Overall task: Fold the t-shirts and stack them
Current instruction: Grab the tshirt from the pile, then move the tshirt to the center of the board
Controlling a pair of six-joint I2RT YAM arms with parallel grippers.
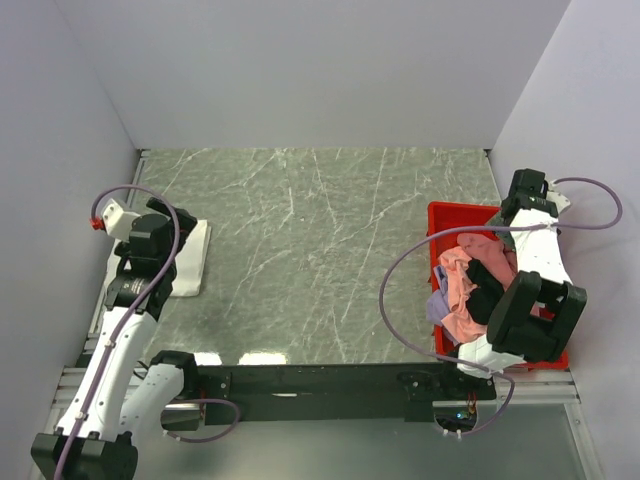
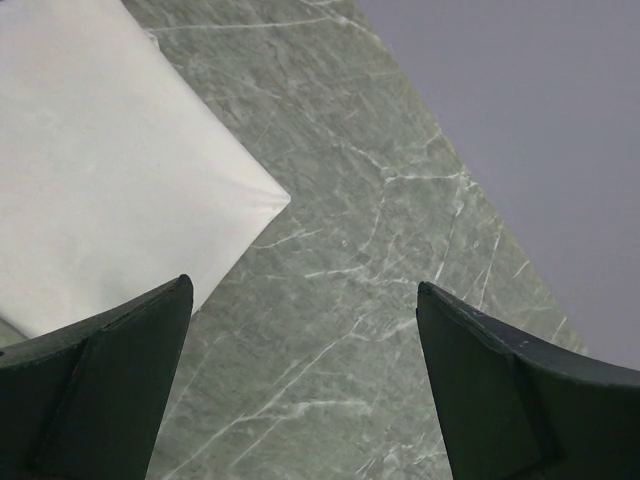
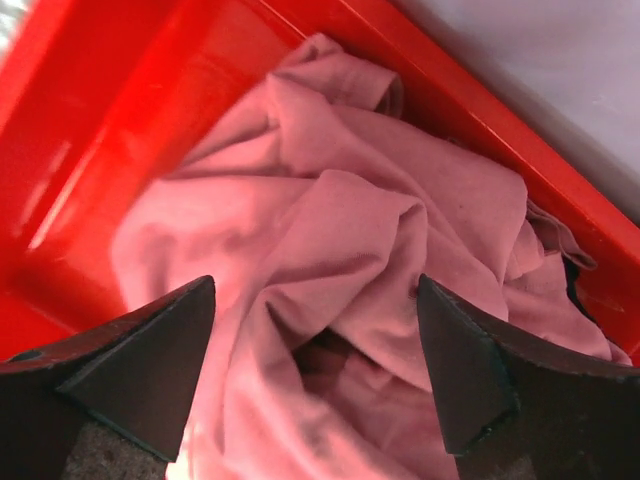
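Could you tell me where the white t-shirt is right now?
In the top view the white t-shirt lies flat on the table's left side, partly under the left arm.

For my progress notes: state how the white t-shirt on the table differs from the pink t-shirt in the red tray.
The white t-shirt is folded flat with straight edges; the pink t-shirt is crumpled in a heap. The white t-shirt lies directly on the table, at its left side; the pink t-shirt lies inside the red tray, at the right side. Both are plain soft cloth.
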